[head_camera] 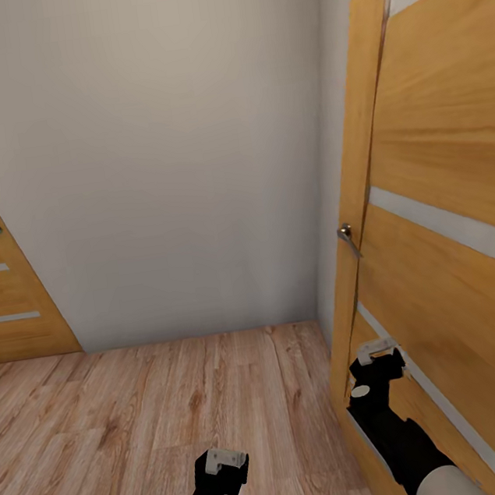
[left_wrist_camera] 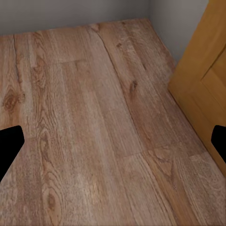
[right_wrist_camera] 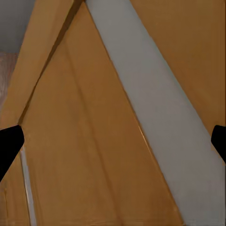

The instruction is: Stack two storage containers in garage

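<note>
The two storage containers are out of view. My left gripper (head_camera: 226, 459) hangs low over a light wood-plank floor (head_camera: 146, 419); in the left wrist view its dark fingertips (left_wrist_camera: 9, 147) stand far apart at the frame's sides, open, with bare planks between them. My right gripper (head_camera: 376, 351) is raised close against a wooden panel door (head_camera: 442, 173). In the right wrist view its fingertips (right_wrist_camera: 9, 143) are also spread wide, open and empty, with the door's orange wood (right_wrist_camera: 94, 155) and a pale stripe (right_wrist_camera: 155, 108) right in front.
A plain white wall (head_camera: 163, 149) closes the space ahead. The open door on the right has a metal handle (head_camera: 348, 238), and its edge (left_wrist_camera: 197, 80) reaches the floor to the right of my left gripper. Another wooden door (head_camera: 3, 297) with a handle stands at the left.
</note>
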{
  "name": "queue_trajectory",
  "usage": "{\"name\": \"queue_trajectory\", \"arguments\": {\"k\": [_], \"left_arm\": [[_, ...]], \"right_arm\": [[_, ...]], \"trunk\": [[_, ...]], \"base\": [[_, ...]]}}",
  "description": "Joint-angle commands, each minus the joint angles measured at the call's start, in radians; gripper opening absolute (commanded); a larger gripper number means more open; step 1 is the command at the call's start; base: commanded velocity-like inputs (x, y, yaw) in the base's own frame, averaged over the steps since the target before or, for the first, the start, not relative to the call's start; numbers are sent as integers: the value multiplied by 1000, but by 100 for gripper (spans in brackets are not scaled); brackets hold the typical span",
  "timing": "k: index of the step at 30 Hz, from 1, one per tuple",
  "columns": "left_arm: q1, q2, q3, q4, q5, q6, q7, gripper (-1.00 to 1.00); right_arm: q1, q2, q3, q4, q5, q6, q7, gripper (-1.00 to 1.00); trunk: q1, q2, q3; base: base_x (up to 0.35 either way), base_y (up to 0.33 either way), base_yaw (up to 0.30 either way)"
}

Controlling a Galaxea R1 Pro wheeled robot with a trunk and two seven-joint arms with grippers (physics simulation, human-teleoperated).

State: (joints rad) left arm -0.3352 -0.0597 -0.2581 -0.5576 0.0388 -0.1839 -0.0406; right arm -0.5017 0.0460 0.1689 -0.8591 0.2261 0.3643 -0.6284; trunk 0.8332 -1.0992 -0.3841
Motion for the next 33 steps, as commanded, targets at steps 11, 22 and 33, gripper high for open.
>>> {"name": "queue_trajectory", "arguments": {"k": [11,22,33], "left_arm": [[-1,1,0,2,4,-2,-2,100],[-1,3,3,0,11,-3,-1,100],[-1,4,1,1,9,-4,-1,100]], "right_arm": [[14,81,5,118,5,-1,372,100],[121,82,-21,128,6,-152,421,100],[173,80,-27,130,7,-228,419,100]], "trunk": [[0,-1,-1],[0,-1,-1],[0,-1,-1]], "base": [[92,0,0],[77,0,0],[124,0,0]]}}
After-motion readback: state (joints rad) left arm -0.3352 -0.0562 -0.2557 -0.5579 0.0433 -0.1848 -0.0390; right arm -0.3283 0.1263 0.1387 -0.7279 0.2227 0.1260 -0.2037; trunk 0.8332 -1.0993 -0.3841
